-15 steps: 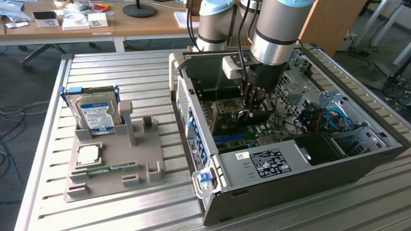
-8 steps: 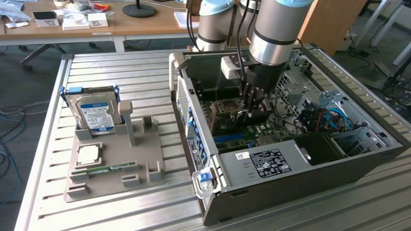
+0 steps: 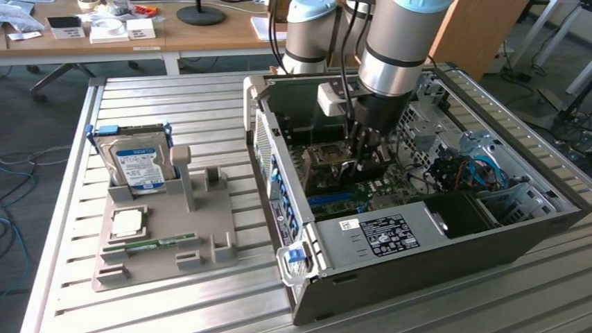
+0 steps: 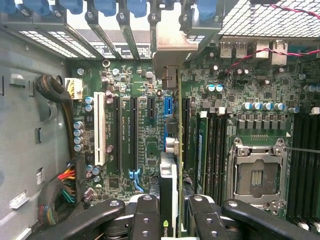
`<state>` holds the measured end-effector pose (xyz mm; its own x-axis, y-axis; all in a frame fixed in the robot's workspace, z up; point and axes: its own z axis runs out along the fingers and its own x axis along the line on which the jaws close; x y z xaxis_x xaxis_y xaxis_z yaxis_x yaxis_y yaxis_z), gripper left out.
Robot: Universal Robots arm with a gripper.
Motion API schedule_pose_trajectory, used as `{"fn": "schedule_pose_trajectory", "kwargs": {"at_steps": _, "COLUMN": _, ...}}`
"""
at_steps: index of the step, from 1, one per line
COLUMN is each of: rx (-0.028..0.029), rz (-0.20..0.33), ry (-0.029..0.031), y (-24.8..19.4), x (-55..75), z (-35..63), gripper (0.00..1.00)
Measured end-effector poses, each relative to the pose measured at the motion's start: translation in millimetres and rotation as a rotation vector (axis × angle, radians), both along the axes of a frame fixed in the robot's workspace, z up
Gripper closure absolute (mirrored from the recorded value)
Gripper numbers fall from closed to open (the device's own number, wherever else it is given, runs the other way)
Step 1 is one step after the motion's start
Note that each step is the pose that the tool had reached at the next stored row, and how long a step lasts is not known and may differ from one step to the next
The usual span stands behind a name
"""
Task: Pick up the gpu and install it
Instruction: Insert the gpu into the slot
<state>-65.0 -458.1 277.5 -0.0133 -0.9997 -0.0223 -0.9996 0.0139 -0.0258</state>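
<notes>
hand (image 4: 170,212) gripping gpu (image 4: 169,165) edge-on above mobo slots (image 4: 125,130)

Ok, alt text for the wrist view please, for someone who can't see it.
The gripper holds the gpu edge-on, closed on it, above the motherboard inside an open computer case. The card hangs over the row of expansion slots, its metal bracket toward the case's rear slot openings; an empty CPU socket sits off to one side.
</notes>
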Motion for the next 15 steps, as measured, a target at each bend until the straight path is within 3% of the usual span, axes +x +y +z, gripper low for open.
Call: {"fn": "schedule_pose_trajectory", "kwargs": {"at_steps": 15, "rx": -0.0001, "rz": 0.0, "ry": 0.0001, "y": -0.2, "x": -7.2, "z": -9.5, "gripper": 0.73}}
